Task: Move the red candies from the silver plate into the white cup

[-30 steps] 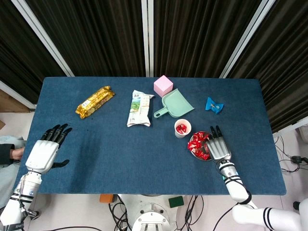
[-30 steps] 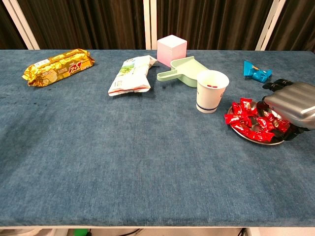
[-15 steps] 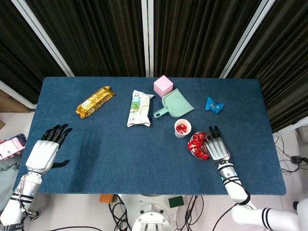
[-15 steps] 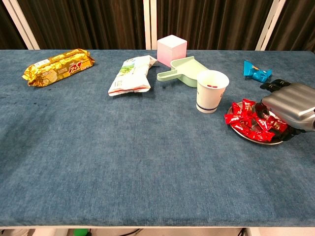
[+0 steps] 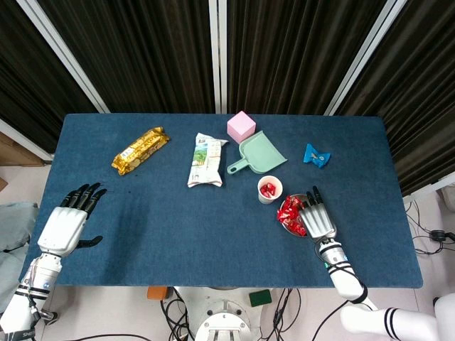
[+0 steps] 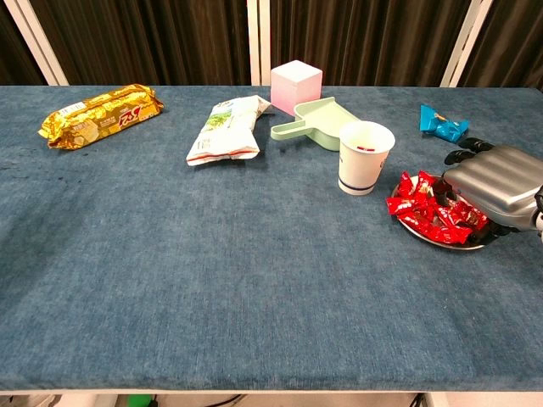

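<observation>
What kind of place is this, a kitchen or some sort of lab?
Most likely a lab or robot test setup, not a kitchen. A table covered in blue cloth stands before black curtains, loose cables trail on the floor beside it, and snack packets lie spread out like props.

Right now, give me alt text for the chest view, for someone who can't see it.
The right robot hand reaches into red candies on a silver plate, beside a white cup on a blue table. Behind lie snack packets, a green dustpan and a pink box.
</observation>
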`<move>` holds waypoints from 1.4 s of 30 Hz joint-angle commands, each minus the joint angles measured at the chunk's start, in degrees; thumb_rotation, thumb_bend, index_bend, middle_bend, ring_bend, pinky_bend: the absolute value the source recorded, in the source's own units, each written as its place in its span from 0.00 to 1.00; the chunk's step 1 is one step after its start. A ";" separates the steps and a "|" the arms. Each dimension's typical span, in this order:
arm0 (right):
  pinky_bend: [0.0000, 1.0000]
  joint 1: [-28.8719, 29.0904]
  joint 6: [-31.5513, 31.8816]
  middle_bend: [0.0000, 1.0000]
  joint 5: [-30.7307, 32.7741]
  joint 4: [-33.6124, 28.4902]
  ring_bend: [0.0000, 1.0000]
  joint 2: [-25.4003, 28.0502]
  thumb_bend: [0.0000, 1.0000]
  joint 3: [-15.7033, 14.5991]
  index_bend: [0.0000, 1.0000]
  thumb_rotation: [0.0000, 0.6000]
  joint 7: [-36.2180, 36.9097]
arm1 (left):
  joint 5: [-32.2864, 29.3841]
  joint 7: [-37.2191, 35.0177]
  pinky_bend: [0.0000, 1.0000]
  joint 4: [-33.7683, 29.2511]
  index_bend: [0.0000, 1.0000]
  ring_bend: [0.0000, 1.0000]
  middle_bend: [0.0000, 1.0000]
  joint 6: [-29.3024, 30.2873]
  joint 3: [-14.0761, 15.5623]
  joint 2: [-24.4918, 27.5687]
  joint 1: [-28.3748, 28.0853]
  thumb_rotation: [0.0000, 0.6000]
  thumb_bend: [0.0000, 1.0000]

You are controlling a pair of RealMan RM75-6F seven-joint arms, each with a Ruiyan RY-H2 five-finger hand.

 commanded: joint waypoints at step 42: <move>0.00 4.11 4.23 0.55 -7.44 -10.28 0.13 3.01 0.55 10.08 0.70 1.00 -0.43 | 0.12 0.36 0.14 -0.11 0.10 0.01 0.03 -0.18 0.15 -0.11 -0.09 1.00 0.03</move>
